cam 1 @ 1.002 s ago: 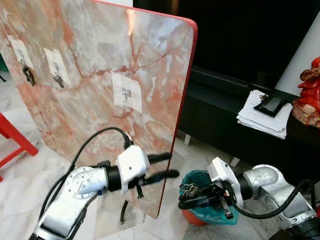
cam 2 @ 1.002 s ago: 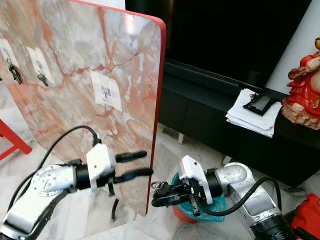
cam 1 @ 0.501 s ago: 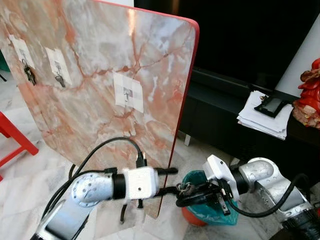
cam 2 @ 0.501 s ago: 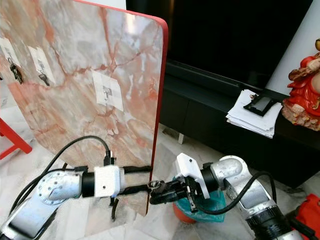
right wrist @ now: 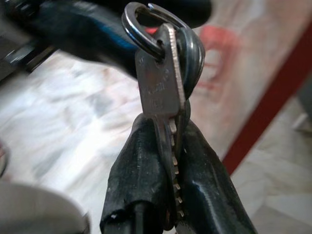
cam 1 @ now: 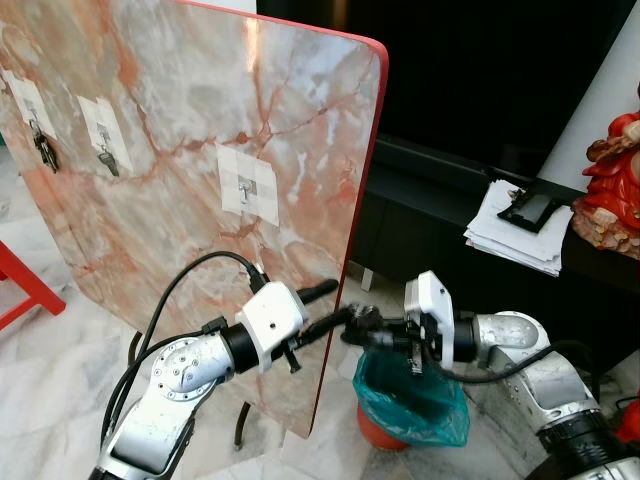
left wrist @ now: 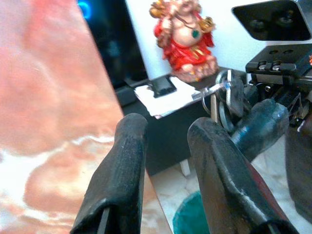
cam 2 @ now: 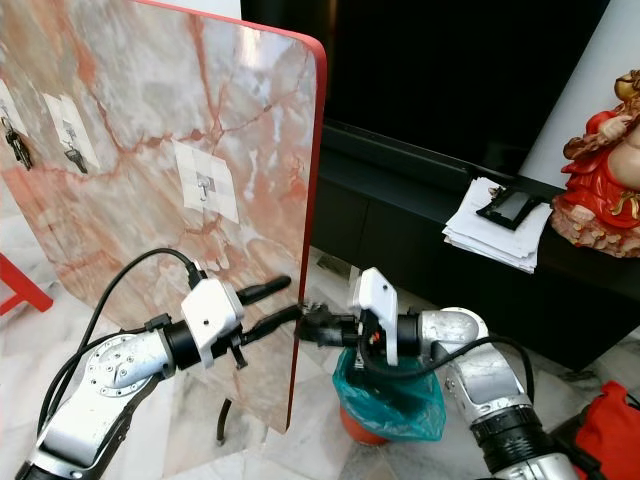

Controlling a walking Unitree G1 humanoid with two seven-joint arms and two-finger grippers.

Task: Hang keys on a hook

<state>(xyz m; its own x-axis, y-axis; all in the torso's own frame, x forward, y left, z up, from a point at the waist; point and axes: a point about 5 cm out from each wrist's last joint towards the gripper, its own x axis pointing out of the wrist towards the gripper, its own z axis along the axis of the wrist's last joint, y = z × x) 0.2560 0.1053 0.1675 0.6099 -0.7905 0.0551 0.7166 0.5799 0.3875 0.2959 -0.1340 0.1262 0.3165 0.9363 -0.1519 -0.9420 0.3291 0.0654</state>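
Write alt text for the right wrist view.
Close-up of the right hand pinching a silver key upright between its two black fingers, key ring on top. Behind, blurred, lie the red-edged marble board and pale floor.

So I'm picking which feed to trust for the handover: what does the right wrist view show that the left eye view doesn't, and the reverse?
Right wrist view: the key blade pinched between the right pincer's fingers, with its ring standing above them.

Left eye view: the marble board with its free hook, two hooks already carrying keys, the open left pincer and the green bag.

Both: the keys held in the right pincer beside the board's red edge.
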